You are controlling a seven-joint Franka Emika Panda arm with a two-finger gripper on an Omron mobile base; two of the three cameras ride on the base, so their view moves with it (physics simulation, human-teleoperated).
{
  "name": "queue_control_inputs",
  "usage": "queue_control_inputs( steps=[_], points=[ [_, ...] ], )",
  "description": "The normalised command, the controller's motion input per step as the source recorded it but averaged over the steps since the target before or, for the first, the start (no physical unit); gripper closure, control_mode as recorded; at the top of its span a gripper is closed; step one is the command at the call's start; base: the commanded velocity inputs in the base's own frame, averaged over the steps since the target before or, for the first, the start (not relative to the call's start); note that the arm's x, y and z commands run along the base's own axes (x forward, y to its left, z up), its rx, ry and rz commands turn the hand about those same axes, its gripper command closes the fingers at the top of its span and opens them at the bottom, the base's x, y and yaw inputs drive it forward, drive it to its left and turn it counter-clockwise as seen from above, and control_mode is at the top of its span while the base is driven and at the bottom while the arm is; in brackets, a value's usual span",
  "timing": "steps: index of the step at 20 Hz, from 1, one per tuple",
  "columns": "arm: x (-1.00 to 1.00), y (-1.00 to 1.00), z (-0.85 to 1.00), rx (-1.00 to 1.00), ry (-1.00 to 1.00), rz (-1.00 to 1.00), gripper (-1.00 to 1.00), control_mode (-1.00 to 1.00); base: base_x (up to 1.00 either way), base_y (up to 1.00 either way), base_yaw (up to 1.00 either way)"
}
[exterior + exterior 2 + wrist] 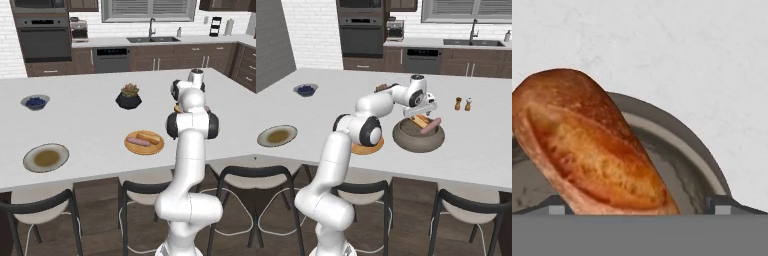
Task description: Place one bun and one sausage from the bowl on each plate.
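We see the claw [417, 119] down over the bowl [406, 140], its fingertips [556, 202] standing either side of a bun [592, 150], though we cannot tell whether they grip it. A sausage [430, 126] leans on the bowl's right rim, near the counter's front edge. To its left the orange plate [136, 148] carries a bun and sausage, and the grey-rimmed plate [46, 158] sits toward the front left corner.

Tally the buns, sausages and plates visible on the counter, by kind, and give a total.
Buns: 2, one on the orange plate, one in the bowl.
Sausages: 2, one on the orange plate, one in the bowl.
Plates: 2, orange and grey-rimmed.
Total: 6.
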Motion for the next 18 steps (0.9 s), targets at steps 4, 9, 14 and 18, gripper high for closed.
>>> queue_control_inputs(
  steps=[4,9,14,18],
  points=[
    [0.00,0.00,-0.21,0.00,0.00,0.00,1.00,-1.00,0.00,0.00,0.00],
    [0.00,0.00,-0.05,0.00,0.02,0.00,1.00,-1.00,0.00,0.00,0.00],
    [-0.18,0.17,0.11,0.00,0.01,0.00,1.00,-1.00,0.00,0.00,0.00],
    [-0.40,0.72,0.51,0.00,-0.01,0.00,1.00,-1.00,0.00,0.00,0.00]
  ],
)
